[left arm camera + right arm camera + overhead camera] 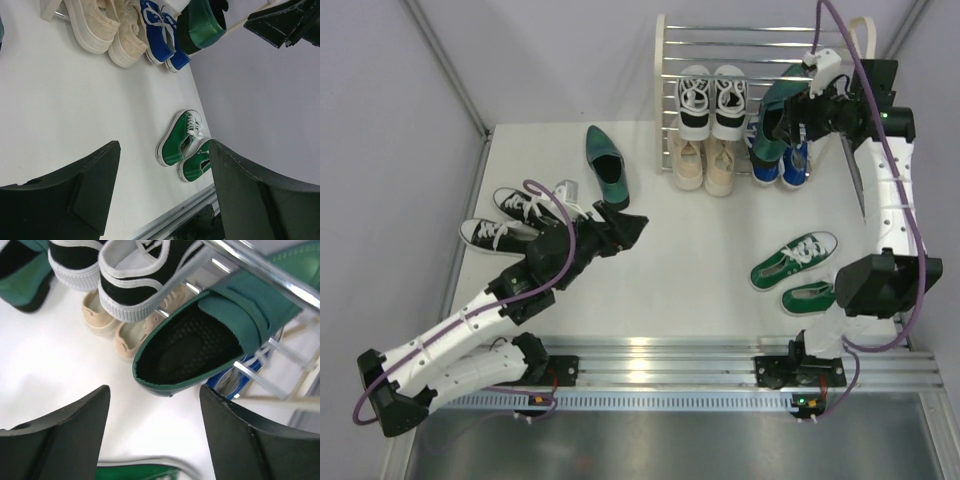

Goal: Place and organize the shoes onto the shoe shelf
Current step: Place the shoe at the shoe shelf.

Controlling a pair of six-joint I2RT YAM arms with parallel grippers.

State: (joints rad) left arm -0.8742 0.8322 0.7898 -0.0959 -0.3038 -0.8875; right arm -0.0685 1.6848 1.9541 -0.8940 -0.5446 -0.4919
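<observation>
Over at the shoe shelf (760,30), standing at one o'clock on the bench (700,240), the right end effector (155,389) is released, fingers spread wide. One glossy green dress shoe (200,335) sits on the chrome bars just beyond those fingertips, heel opening facing the wrist camera, and neither finger touches it. From above, that shoe is on the right half of the shelf, directly over the blue sneakers (782,168) on the lowest level.

On the left half of the shelf, a black-and-white pair (712,100) is parked side by side on an upper tier. The beige lace-ups (705,162) are tucked in beneath them at the bottom, heels poking out toward six o'clock.

The other dress shoe (607,165) lies alone on the bench at eleven o'clock, well apart from the shelf. The second black-and-white pair (510,220) sits at nine o'clock, close beside the left arm. The green sneakers (798,268) rest at four o'clock, next to the right arm's elbow.

The left end effector (165,143) hangs over the bench left of centre, aimed toward three o'clock. Its fingers are spread and nothing lies between them, and its wrist camera looks straight across at those green sneakers.
</observation>
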